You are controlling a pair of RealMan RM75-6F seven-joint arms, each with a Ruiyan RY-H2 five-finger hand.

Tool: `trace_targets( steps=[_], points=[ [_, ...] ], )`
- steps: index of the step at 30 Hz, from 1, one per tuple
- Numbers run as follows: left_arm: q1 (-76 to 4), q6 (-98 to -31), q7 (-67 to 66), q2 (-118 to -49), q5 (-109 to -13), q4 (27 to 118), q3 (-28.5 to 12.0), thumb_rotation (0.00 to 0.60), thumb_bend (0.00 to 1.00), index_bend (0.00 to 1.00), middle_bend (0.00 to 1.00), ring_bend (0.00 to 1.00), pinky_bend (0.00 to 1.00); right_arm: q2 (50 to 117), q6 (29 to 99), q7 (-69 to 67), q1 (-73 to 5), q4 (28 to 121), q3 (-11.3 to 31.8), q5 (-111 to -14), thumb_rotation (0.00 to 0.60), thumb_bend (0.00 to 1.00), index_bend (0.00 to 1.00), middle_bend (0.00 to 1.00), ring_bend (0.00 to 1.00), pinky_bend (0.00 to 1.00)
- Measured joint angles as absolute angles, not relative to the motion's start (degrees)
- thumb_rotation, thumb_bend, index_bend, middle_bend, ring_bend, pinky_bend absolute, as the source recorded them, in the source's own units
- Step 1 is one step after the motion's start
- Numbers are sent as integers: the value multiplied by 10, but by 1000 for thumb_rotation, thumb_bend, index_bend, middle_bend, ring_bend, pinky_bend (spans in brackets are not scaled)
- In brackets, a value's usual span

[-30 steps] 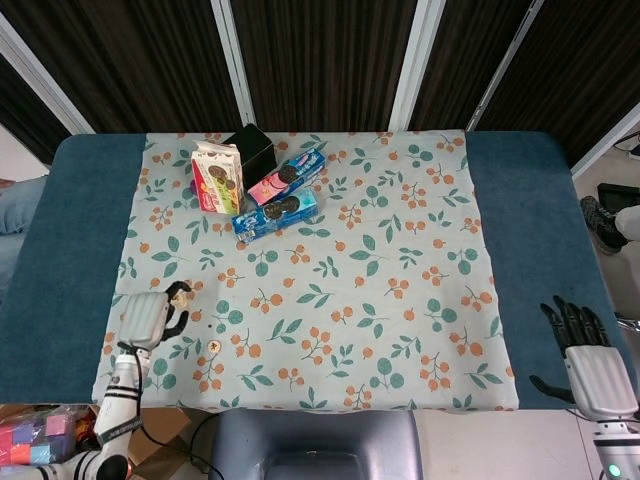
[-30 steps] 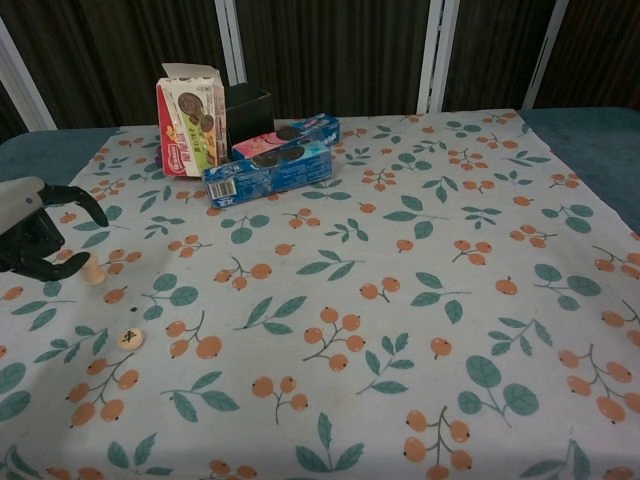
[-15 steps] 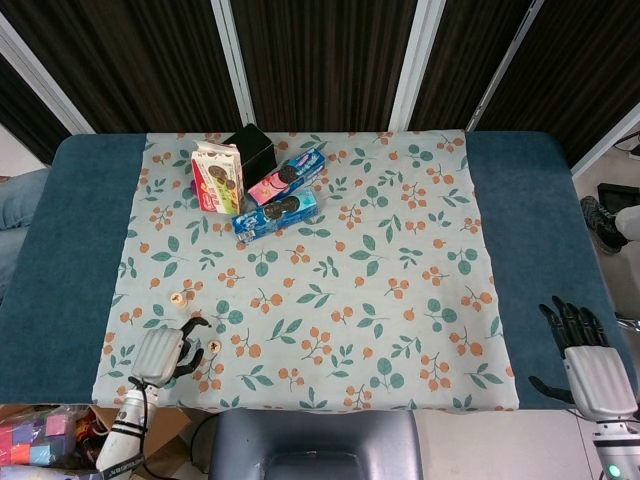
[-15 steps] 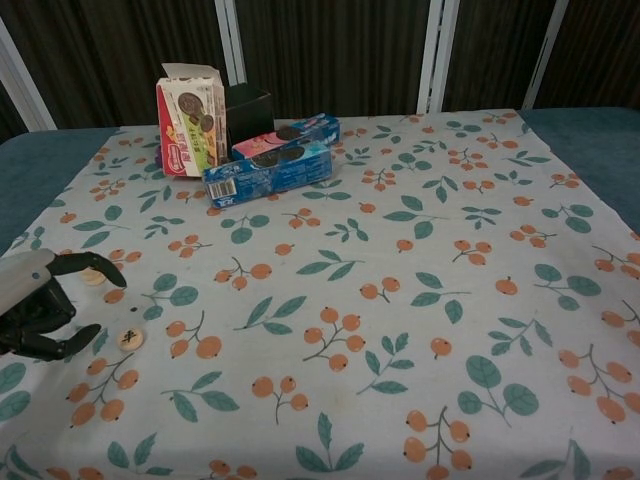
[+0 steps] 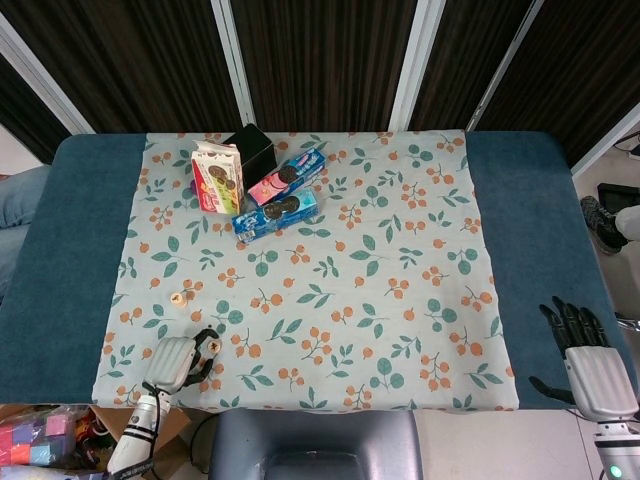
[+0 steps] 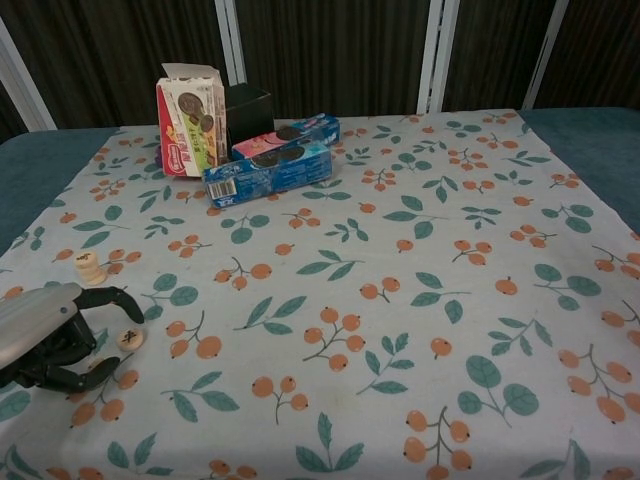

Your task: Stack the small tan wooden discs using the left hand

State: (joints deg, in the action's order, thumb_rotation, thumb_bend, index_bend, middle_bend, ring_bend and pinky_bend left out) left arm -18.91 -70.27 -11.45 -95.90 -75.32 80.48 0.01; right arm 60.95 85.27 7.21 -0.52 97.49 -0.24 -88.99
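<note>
Two small tan discs stand stacked [image 5: 178, 297] [image 6: 88, 266] on the flowered cloth, left of centre. A single tan disc [image 6: 130, 339] with a dark mark lies flat nearer the front edge. My left hand [image 5: 178, 360] [image 6: 48, 342] is low over the cloth just left of it. Its curled fingers [image 6: 108, 297] reach around the disc from behind and in front, with no clear grip on it. In the head view this disc shows between the fingers [image 5: 207, 343]. My right hand [image 5: 590, 352] is held spread and empty at the table's right front corner.
A red-and-white cookie box [image 5: 216, 176] [image 6: 190, 118], a black box [image 5: 252, 150], a pink box [image 5: 287, 174] and a blue box [image 5: 274, 213] [image 6: 268, 172] cluster at the back left. Bare blue table [image 5: 70, 250] flanks the cloth. The front edge is close to the left hand.
My left hand has left the stacked discs, drawn back toward the front edge and shifted right, so its fingers now lie around the single marked disc. The right hand has not moved.
</note>
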Motion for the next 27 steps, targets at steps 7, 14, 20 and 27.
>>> trace_targets(
  steps=[7, 14, 20, 27],
  points=[
    [-188, -694, -110, -967, -748, 788, -9, 600, 416, 375, 1000, 1000, 1000, 610, 851, 74, -6, 975, -2, -889, 600, 187, 0, 0, 0, 0],
    [-186, -694, -109, -969, -754, 787, -12, 600, 417, 388, 1000, 1000, 1000, 610, 853, 72, -5, 975, -2, -890, 600, 187, 0, 0, 0, 0],
    [-186, -691, -110, -971, -754, 786, -15, 600, 416, 412, 1000, 1000, 1000, 609, 854, 71, -4, 975, -2, -890, 600, 186, 0, 0, 0, 0],
    [-185, -687, -109, -974, -755, 783, -16, 600, 417, 453, 1000, 1000, 1000, 609, 855, 71, -4, 975, -2, -891, 600, 186, 0, 0, 0, 0]
  ],
)
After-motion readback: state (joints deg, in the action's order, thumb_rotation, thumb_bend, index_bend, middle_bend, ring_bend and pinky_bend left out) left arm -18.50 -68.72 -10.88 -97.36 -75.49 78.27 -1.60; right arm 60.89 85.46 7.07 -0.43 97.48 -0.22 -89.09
